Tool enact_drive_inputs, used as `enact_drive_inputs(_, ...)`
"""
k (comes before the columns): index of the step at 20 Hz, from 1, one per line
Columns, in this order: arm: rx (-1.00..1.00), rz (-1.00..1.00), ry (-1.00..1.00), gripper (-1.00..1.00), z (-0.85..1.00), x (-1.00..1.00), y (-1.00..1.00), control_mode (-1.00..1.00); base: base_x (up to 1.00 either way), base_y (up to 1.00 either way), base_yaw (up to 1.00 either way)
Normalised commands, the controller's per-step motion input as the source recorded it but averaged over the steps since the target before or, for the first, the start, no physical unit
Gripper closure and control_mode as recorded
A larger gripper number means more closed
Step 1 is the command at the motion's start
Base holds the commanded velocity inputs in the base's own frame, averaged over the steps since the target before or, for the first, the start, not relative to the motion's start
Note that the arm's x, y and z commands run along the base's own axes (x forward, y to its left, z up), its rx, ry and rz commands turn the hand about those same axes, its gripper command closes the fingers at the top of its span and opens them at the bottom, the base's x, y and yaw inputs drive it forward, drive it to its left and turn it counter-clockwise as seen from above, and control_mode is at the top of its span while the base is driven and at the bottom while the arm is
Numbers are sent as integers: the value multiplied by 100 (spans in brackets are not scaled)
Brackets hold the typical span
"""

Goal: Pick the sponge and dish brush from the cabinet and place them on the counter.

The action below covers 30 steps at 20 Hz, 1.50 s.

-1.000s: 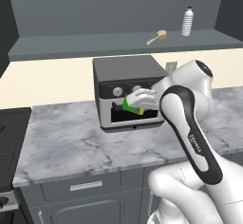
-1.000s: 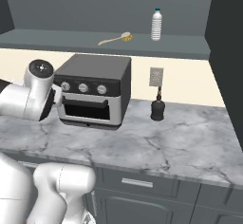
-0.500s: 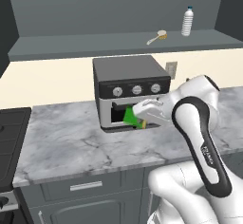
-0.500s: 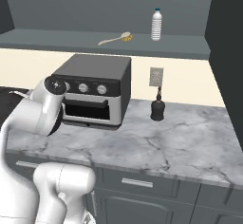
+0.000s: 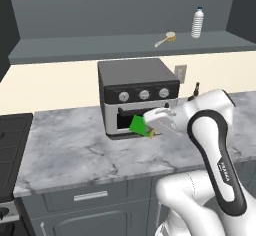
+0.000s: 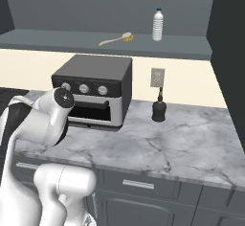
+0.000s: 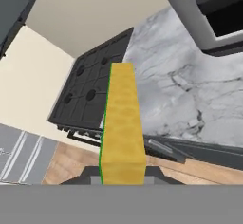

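- The sponge (image 5: 141, 125) is out of the cabinet (image 5: 125, 47) and pinched between the jaws, which are pressed tight against its sides; the hand view shows its yellow face (image 7: 122, 123) end-on with a thin green edge.
- The sponge hangs in the air in front of the toaster oven (image 5: 137, 96), above the bench (image 5: 80, 150), not yet resting on it.
- The dish brush (image 6: 116, 39) lies on the cabinet shelf, untouched, just beside the clear bottle (image 6: 158, 24).
- So I judge the first half partly done: sponge lifted clear, set-down still to come.
- Left to do: lower and release the sponge on the marbled stone, then fetch the brush from the shelf and set it down too.
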Motion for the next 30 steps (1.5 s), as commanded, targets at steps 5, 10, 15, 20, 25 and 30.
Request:
enact_drive_inputs(5,21,-1,11,100,-20,0,0,-100,0,0,0)
enact_drive_inputs(10,13,0,17,100,-36,0,0,-100,0,0,0)
enact_drive_inputs(15,6,-2,19,100,-47,0,4,-100,0,0,0)
enact_drive_inputs(20,5,-5,13,100,-40,5,18,-100,0,0,0)
enact_drive_inputs(25,3,-6,12,100,-37,15,31,-100,0,0,0)
enact_drive_inputs(30,2,-6,11,100,-37,15,30,-100,0,0,0)
